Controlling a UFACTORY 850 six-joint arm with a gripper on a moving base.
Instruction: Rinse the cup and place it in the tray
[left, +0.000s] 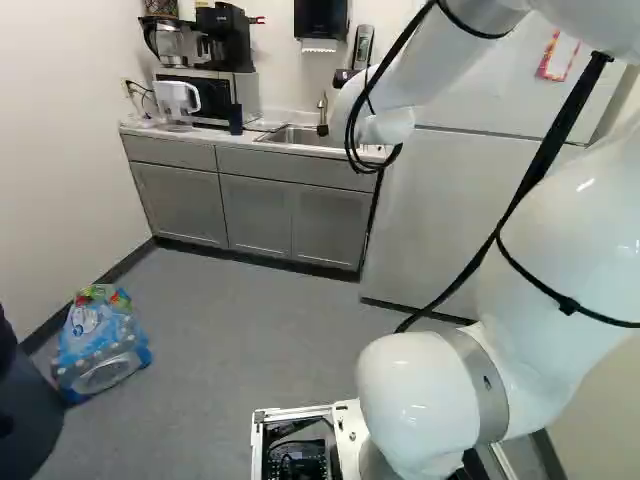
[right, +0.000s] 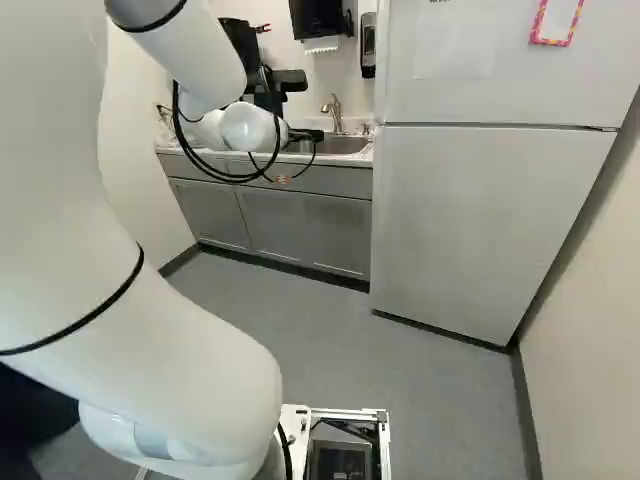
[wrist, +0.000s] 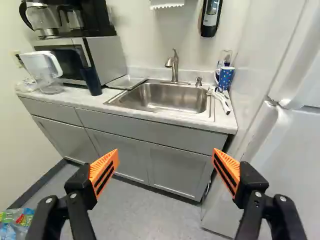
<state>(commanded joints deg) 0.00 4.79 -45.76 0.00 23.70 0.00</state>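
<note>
Wrist view: see tool (wrist: 166, 154) spread open, empty; find spotted mug (wrist: 226, 78), likely cup, on tabletop (wrist: 220, 124) between sink (wrist: 170, 98) and fridge (wrist: 290, 145). Looks like approach step. Next, drive closer, line up on mug.

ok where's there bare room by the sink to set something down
Bare: the sink basin, and counter between the pitcher and dark tumbler. Crowded: the fridge corner, with spotted mug and white item, and the tray beside the microwave.
</note>
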